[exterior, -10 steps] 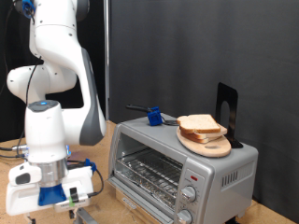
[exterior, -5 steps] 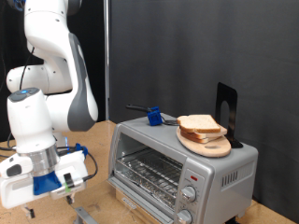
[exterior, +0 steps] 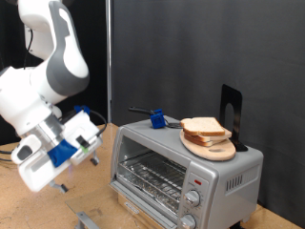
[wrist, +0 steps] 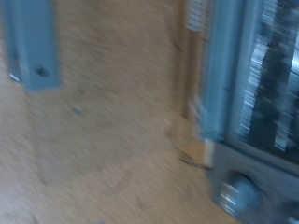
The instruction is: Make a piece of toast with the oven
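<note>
The silver oven stands on the wooden table at the exterior view's right, its glass door open and the wire rack showing inside. Slices of toast are stacked on a round wooden board on the oven's top. My gripper, white with blue parts, hangs tilted in the air to the left of the oven, apart from it, with nothing seen between its fingers. The blurred wrist view shows the oven's front and a knob; no fingers appear there.
A blue object with a dark handle and a black stand also sit on the oven top. The grey handle of the open oven door shows below the gripper, and a grey-blue bar shows in the wrist view. A black curtain hangs behind.
The arm has lifted and swung: the hand rose from near the table at bottom left and now tilts toward the oven. Oven and bread have not moved.
</note>
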Motion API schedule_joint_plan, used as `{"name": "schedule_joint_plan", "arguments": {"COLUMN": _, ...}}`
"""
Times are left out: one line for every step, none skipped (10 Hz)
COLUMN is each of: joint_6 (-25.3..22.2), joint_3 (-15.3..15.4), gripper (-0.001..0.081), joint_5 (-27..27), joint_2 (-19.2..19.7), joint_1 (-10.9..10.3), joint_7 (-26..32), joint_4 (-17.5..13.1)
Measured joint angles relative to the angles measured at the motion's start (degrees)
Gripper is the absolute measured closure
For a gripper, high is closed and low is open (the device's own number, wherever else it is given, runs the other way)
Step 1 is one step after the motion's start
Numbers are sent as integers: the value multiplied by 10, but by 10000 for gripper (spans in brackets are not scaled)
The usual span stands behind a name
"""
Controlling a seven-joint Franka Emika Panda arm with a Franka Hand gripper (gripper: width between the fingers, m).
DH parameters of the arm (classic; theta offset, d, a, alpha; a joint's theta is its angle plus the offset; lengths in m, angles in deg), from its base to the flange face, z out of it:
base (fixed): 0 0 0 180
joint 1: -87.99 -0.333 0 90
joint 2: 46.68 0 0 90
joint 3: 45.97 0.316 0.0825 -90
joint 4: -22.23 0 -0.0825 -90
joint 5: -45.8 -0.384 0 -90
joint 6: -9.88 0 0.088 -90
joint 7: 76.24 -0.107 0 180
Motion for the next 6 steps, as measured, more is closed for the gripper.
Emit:
{"name": "schedule_joint_plan", "arguments": {"joint_6": -1, "joint_3": 4, "gripper": 0, "joint_5": -11, "joint_2": -19, "joint_1": -2, "joint_7": -11, "joint_4": 1}}
{"name": "schedule_joint_plan", "arguments": {"joint_6": 4, "joint_3": 8, "gripper": 0, "joint_5": -11, "joint_2": -37, "joint_1": -3, "joint_7": -26, "joint_4": 10}}
{"name": "schedule_joint_plan", "arguments": {"joint_6": 4, "joint_3": 8, "gripper": 0, "joint_5": -10, "joint_2": -35, "joint_1": -3, "joint_7": -25, "joint_4": 10}}
{"name": "schedule_joint_plan", "arguments": {"joint_6": -36, "joint_3": 7, "gripper": 0, "joint_5": -35, "joint_2": -34, "joint_1": -3, "joint_7": -9, "joint_4": 5}}
{"name": "schedule_joint_plan", "arguments": {"joint_6": -101, "joint_3": 6, "gripper": 0, "joint_5": -61, "joint_2": -38, "joint_1": -3, "joint_7": 14, "joint_4": -6}}
{"name": "schedule_joint_plan", "arguments": {"joint_6": -153, "joint_3": 7, "gripper": 0, "joint_5": -77, "joint_2": -45, "joint_1": -4, "joint_7": 37, "joint_4": -14}}
